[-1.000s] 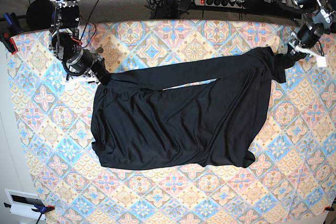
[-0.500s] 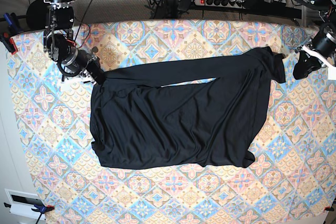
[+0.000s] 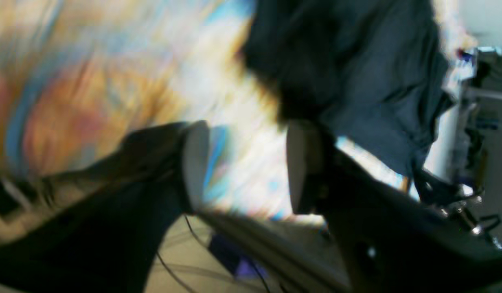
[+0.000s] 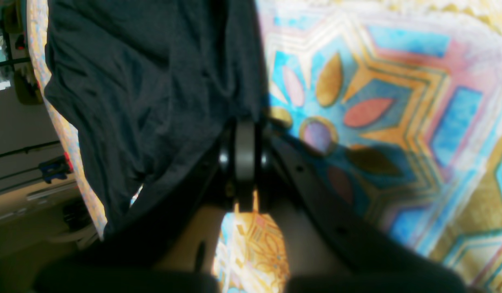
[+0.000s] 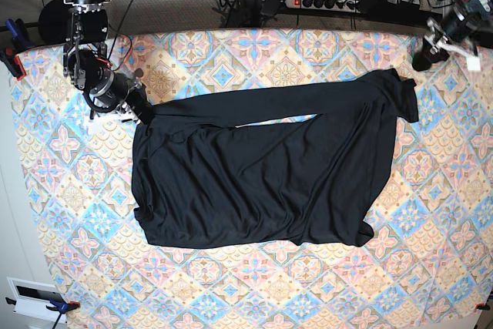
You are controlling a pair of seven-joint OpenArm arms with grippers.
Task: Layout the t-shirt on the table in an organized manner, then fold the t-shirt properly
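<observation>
Black arms [image 5: 98,82], pale-padded tool [image 3: 244,162]

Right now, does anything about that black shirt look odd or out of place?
Yes. The t-shirt isn't flat: its top edge is folded over into a long band, and the cloth is wrinkled. The right gripper pinches one corner, while the left gripper is open and off the shirt.

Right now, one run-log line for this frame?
right tool: shut on t-shirt corner | left tool: open, empty, off the shirt | shirt: spread on table, unfolded

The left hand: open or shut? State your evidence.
Open. In the left wrist view the left hand shows a clear gap between its pads, with nothing held.
</observation>
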